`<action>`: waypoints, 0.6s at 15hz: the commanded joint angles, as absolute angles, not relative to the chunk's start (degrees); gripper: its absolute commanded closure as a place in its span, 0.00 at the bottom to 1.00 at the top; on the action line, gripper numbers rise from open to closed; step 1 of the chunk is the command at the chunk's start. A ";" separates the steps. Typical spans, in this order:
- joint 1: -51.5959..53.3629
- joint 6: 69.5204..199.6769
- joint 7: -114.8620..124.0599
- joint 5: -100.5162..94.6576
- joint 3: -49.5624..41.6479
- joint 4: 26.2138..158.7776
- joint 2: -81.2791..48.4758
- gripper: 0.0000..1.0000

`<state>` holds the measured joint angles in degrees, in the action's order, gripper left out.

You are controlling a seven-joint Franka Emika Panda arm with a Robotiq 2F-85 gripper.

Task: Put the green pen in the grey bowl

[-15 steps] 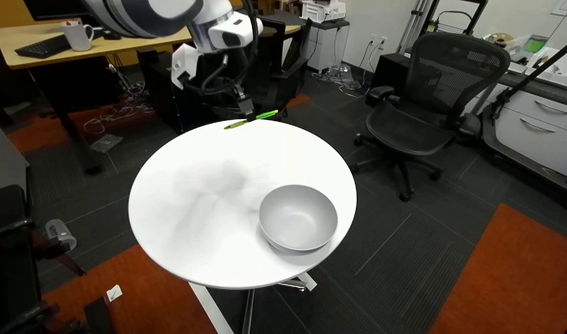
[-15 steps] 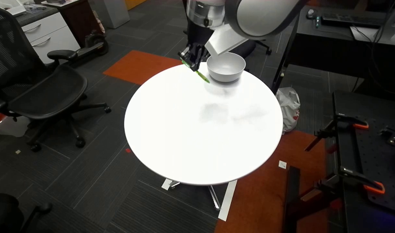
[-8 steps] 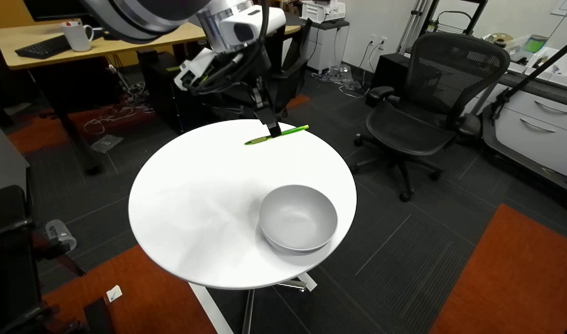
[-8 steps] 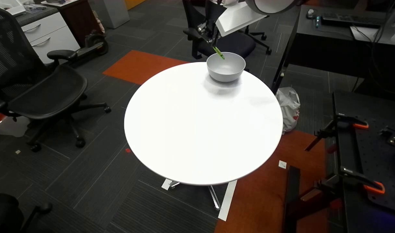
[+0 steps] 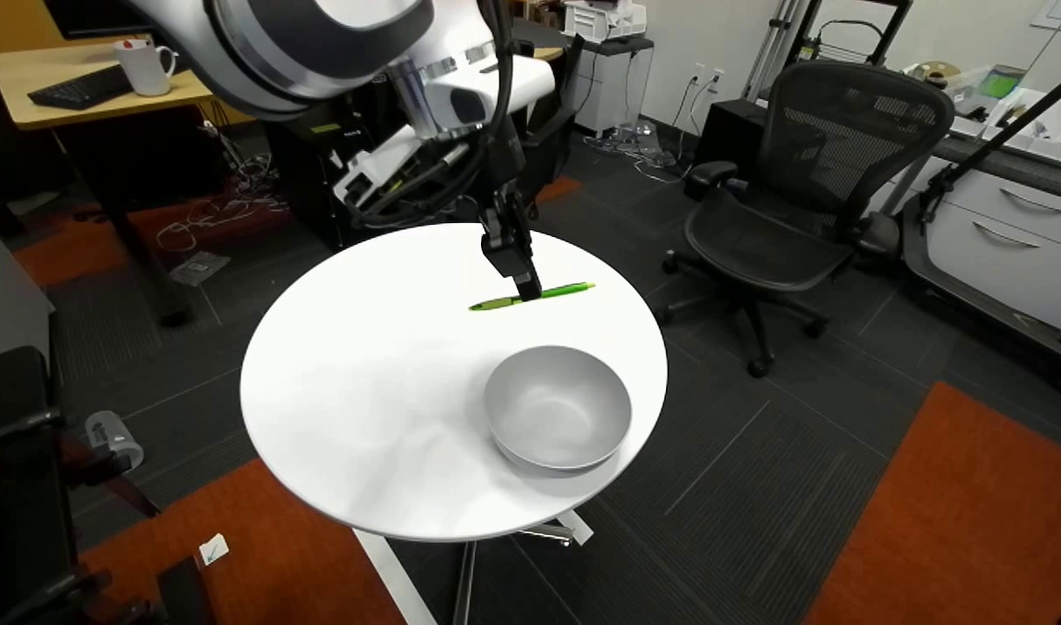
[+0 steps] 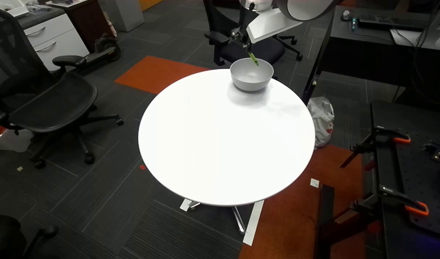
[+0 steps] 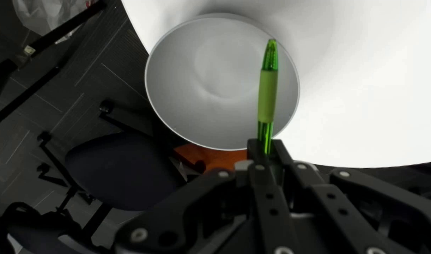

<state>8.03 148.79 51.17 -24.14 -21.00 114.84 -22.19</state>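
- Gripper (image 5: pixel 529 293) clamped on pen (image 7: pixel 268 95) around mid-length; in an exterior view tip end sticks out left, tail right. Likely gripped there for balance.
- Pen is in the air, apart from bowl (image 7: pixel 208 114); wrist view puts its tip end over the bowl's right side. Probably held high to clear the rim; can't tell how high.
- Bowl sits upright on table (image 5: pixel 374 347), mouth up to take the drop.
- Vs half a second ago: pen has come nearer the bowl; bowl unmoved.

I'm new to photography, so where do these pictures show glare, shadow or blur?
In both exterior views, the white table looks washed out in places, with soft shadow by the grey bowl; in the wrist view, the tool looks slightly blurred.
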 commanded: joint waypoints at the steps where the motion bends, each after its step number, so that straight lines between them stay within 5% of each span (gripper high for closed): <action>1: 7.19 147.30 53.64 -25.43 -20.88 113.77 -23.02 0.98; 9: 7.80 147.68 62.68 -27.96 -23.76 112.64 -26.63 0.98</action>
